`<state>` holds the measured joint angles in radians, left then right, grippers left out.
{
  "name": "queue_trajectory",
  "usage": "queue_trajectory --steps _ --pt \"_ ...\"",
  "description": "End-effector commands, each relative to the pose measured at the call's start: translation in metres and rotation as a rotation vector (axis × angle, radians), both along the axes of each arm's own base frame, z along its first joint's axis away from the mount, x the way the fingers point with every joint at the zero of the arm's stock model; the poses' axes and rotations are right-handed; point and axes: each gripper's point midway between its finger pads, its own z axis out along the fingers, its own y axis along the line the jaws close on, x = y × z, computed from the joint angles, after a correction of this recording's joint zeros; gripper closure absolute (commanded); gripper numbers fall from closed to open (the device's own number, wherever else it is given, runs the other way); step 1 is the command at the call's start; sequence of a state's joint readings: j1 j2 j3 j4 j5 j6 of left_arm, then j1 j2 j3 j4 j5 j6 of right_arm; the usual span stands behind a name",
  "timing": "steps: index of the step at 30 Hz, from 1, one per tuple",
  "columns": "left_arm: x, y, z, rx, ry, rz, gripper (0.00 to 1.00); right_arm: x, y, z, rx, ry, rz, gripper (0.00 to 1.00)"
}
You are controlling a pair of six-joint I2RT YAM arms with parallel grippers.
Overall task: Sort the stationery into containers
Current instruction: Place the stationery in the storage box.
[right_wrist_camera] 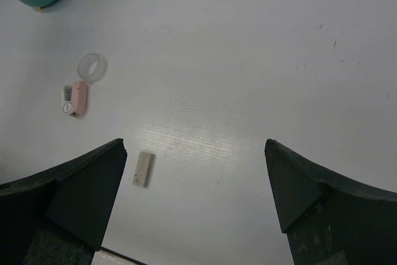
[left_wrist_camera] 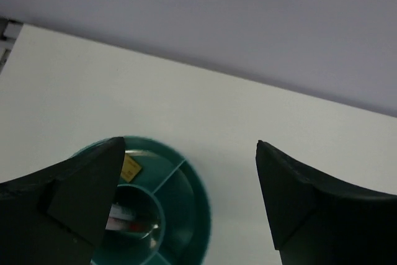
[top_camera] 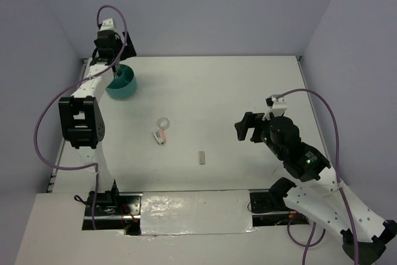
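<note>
Left gripper (left_wrist_camera: 190, 143), jaws apart, is held over the teal cup (top_camera: 122, 83) at far left; release is judged complete. Ring (top_camera: 163, 122), pink piece (top_camera: 161, 135) and tan block (top_camera: 201, 157), mid-table, are to be fetched next; right gripper (right_wrist_camera: 193, 144) also spread

The left gripper (left_wrist_camera: 190, 143) hangs over the round teal plastic cup (top_camera: 122, 82), blocking its top. Open white tabletop (top_camera: 248, 91) lies right of the clear plastic ring (top_camera: 164, 122).

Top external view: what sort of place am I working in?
Probably a robot lab test cell: white table boxed by plain walls, cabled arms bolted at its edge, one teal cup.
</note>
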<state>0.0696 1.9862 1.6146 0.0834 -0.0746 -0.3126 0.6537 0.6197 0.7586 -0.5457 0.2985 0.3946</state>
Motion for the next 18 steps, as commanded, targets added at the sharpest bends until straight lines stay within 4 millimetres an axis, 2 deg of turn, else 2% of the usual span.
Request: queue_trajectory --steps 1,2,3,4,5,6,7,8,9,10,11,13,14,15,16,18 --pt "-0.015 -0.046 0.088 0.069 -0.015 0.049 0.01 0.006 -0.002 0.009 0.019 -0.042 -0.029 0.0" --pt "-0.021 -0.052 0.092 0.072 0.021 0.078 0.01 0.006 -0.006 0.012 0.024 -0.051 -0.044 0.0" --pt "-0.028 -0.062 0.117 0.073 0.009 0.131 0.01 0.005 -0.008 0.014 0.027 -0.054 -0.052 0.0" --pt "-0.038 -0.069 0.113 0.05 0.057 0.136 0.01 0.005 -0.011 0.016 0.029 -0.061 -0.068 0.0" --pt "-0.059 -0.088 0.089 0.008 0.162 0.113 0.01 0.003 -0.013 0.02 0.037 -0.066 -0.076 0.0" --pt "-0.077 -0.097 0.095 -0.019 0.164 0.1 0.01 0.001 -0.015 0.022 0.04 -0.068 -0.081 0.0" --pt "-0.081 -0.111 0.102 -0.058 0.118 0.07 0.01 0.0 -0.018 0.028 0.046 -0.078 -0.088 0.0" --pt "-0.099 -0.133 0.063 -0.049 0.189 0.007 0.01 -0.002 -0.019 0.028 0.041 -0.076 -0.088 0.0" --pt "-0.116 -0.149 0.076 -0.085 0.155 -0.052 0.01 -0.003 -0.02 0.03 0.041 -0.078 -0.084 0.0" --pt "-0.126 -0.164 0.072 -0.094 0.152 -0.097 0.01 -0.005 -0.022 0.033 0.042 -0.087 -0.087 0.0" --pt "-0.146 -0.196 0.052 -0.077 0.193 -0.169 0.01 -0.006 -0.024 0.032 0.035 -0.084 -0.089 0.0" --pt "-0.173 -0.223 0.043 -0.045 0.22 -0.205 0.01 -0.007 -0.03 0.035 0.031 -0.09 -0.114 0.0" --pt "-0.201 -0.259 0.02 -0.019 0.273 -0.291 0.01 -0.009 -0.033 0.033 0.024 -0.083 -0.122 0.0" --pt "-0.217 -0.277 0.008 -0.014 0.295 -0.333 0.01 -0.008 -0.034 0.036 0.031 -0.087 -0.131 0.0" --pt "-0.246 -0.303 -0.017 0.001 0.347 -0.392 0.01 -0.01 -0.039 0.035 0.019 -0.073 -0.149 0.0" --pt "-0.27 -0.32 -0.045 0.009 0.406 -0.418 0.01 -0.013 -0.043 0.038 0.024 -0.067 -0.17 0.0"
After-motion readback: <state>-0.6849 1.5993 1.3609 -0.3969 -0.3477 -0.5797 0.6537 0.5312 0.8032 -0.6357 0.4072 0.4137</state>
